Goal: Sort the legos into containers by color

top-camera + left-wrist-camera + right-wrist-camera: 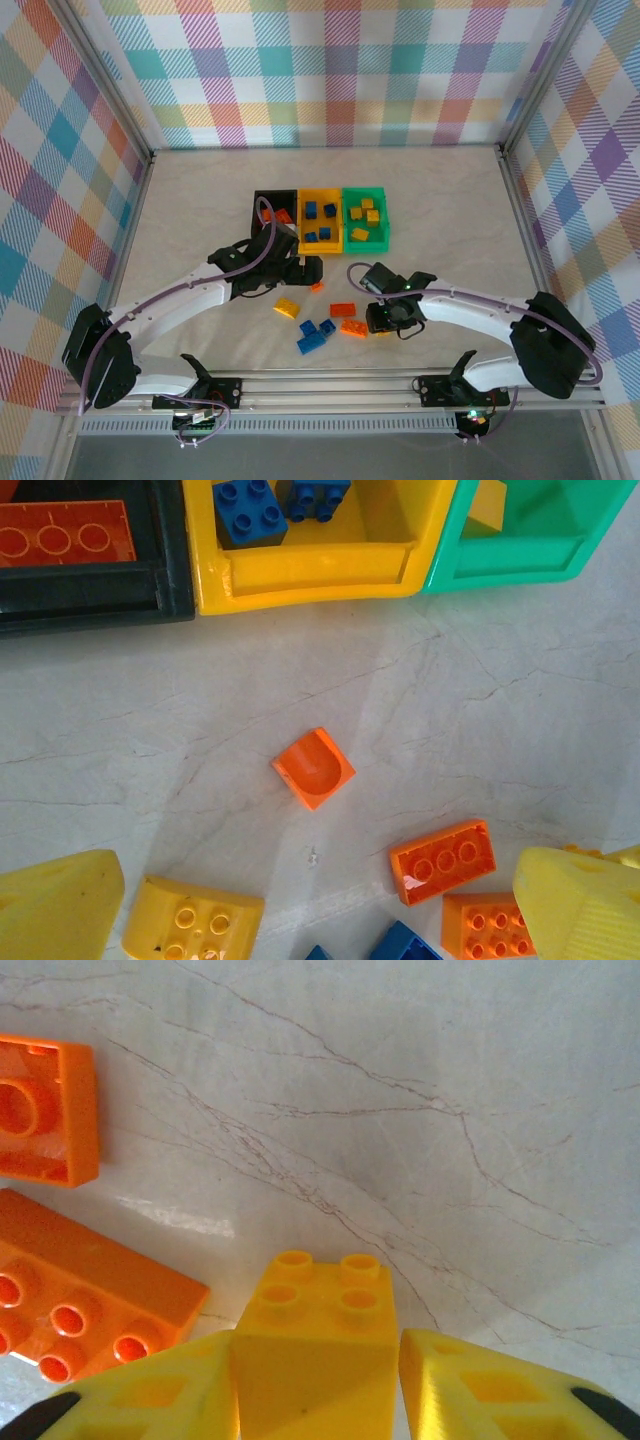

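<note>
My right gripper (318, 1365) is closing on a yellow lego (316, 1310), low over the table; in the top view the right gripper (386, 320) sits just right of the loose pile. My left gripper (320, 880) is open above a small orange lego (314, 768), with nothing between its fingers (60, 905); from above, the left gripper (303, 270) hangs in front of the bins. The black bin (262, 198) holds orange legos, the yellow bin (321, 246) blue ones, the green bin (366, 243) yellow ones. Loose on the table lie a yellow lego (287, 307), orange legos (343, 309) and blue legos (310, 343).
In the left wrist view an orange brick (443, 860), another orange brick (485, 925), a yellow brick (195, 920) and a blue brick (400, 945) crowd the near side. Two orange bricks (80, 1300) lie left of the right gripper. Metal frame posts (130, 120) border the table.
</note>
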Robot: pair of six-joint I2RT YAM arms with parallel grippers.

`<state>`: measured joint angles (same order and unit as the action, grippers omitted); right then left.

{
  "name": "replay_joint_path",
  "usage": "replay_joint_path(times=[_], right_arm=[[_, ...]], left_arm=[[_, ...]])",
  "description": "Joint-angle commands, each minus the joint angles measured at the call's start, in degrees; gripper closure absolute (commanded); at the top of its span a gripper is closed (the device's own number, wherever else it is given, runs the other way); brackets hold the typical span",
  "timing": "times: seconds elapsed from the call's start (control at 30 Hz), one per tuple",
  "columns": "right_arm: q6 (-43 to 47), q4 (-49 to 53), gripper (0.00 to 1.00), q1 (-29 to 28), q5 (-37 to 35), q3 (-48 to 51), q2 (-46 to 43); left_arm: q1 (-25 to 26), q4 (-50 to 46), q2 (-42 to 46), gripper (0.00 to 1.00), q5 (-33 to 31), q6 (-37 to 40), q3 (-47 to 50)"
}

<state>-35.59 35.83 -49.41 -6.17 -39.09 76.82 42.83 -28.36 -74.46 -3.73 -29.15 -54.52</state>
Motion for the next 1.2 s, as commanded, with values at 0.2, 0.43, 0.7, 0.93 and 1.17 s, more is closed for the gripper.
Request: replay_joint_path(times=[0.2,0.43,0.7,0.93,1.17], right_arm=[[3.0,0.7,0.69,1.4,-0.7,-3.9,-2.3],[12.7,2.1,0.72,10.0,-0.8,-19.8,0.1],[16.2,-2.9,0.73,19.6,0.8,-38.8,20.4],[16.4,-0.2,0.72,22.2,-1.1,-50.7,33.8],[16.1,-2.1,0.43,22.6,1.5,-51.3,33.1]], left_arm=[[-1.1,-1.3,4.7,0.0,-1.2,0.0,2.9],[-1.4,-2.2,6.3,0.0,-1.5,-0.1,5.0],[-1.4,-4.2,8.4,0.0,-1.6,-0.8,6.2],[-1.4,-5.8,9.6,0.0,-1.7,-1.0,6.6],[-1.4,-6.2,9.8,0.0,-1.9,-0.4,6.7]])
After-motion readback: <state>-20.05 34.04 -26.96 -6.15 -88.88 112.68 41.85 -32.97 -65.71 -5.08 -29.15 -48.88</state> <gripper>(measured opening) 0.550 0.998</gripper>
